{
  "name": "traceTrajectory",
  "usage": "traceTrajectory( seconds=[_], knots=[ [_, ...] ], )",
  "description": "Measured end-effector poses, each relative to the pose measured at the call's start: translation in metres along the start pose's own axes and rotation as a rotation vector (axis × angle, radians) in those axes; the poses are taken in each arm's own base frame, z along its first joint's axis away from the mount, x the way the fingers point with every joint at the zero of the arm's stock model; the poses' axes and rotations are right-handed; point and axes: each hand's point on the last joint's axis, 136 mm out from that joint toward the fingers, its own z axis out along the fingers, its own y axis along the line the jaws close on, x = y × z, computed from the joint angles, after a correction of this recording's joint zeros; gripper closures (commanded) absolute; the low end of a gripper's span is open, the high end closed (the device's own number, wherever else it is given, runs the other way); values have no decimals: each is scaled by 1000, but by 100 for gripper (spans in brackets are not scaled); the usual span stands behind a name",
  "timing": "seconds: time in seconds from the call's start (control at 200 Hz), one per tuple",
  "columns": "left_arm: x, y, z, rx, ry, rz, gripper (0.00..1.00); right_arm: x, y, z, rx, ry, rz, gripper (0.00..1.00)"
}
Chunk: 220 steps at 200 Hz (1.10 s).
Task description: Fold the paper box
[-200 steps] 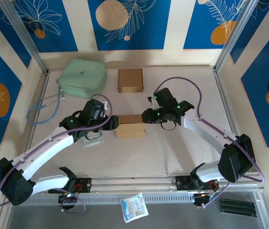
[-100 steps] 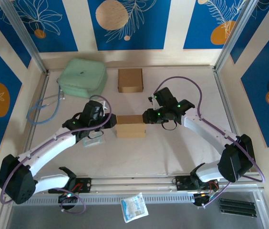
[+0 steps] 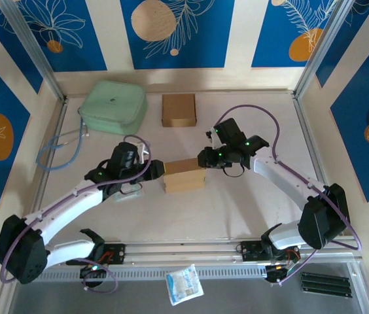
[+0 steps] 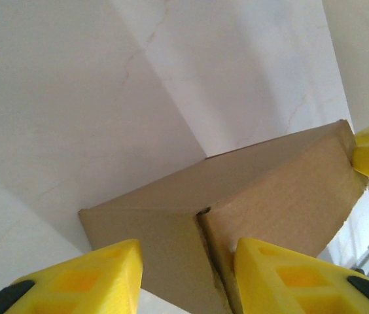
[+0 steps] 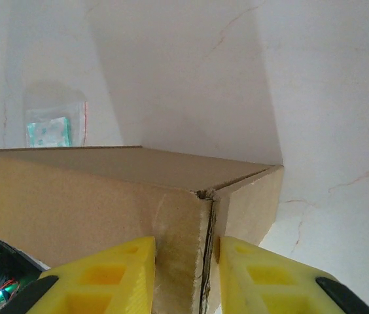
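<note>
Paper box (image 3: 184,175) mid-surface (image 3: 237,209) between left end effector (image 4: 188,275) and right end effector (image 5: 186,261), each part-closed astride a corner, actual grip unclear; uneven squeeze could crush walls or twist it loose.

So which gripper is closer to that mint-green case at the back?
Left. The left gripper is on the near side of the mint-green case, off to its right; the right gripper is farther across, beyond the cardboard box between them.
</note>
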Motion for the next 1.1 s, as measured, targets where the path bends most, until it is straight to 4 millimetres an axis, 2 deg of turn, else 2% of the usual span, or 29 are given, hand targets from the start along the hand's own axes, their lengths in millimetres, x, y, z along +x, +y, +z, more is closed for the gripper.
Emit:
traceTrajectory(
  seconds=[0.11,0.205,0.29,0.375,0.44,0.505,0.54,0.6,0.635,0.68,0.81,0.885,0.95,1.02,1.07,1.1],
  knots=[
    [2,-7,3,35,23,-18,65,0,-2,-1,7,-6,6,72],
    [11,-13,2,60,38,-15,65,9,-3,-6,4,-14,8,72],
    [26,-21,-3,94,61,-3,62,30,-4,-17,-7,-18,10,71],
    [45,-26,-7,111,100,6,56,60,-5,-27,-19,-2,6,68],
    [61,-25,-9,102,141,3,46,82,-9,-34,-18,22,17,62],
    [73,-18,-10,79,174,-2,35,95,-13,-42,-18,27,34,55],
    [77,-15,-11,69,184,-5,31,96,-15,-46,-15,18,43,49],
    [80,-10,-12,50,192,-14,24,94,-17,-53,-13,-13,63,30],
    [81,-9,-12,42,191,-24,21,92,-18,-55,-12,-28,71,23],
    [82,-7,-11,34,189,-36,18,89,-20,-56,-8,-38,75,20],
    [91,2,-1,-1,219,-37,15,94,-33,-36,25,10,129,19],
    [100,9,9,-31,251,-22,14,109,-42,-16,48,77,167,22],
    [107,15,19,-53,282,-11,14,126,-45,0,53,137,194,29],
    [113,21,31,-71,309,-3,20,142,-44,15,48,189,214,37],
    [119,24,40,-78,330,-6,25,148,-40,24,33,215,225,39],
    [122,24,44,-77,341,-5,29,150,-37,30,19,228,234,44]
  ],
)
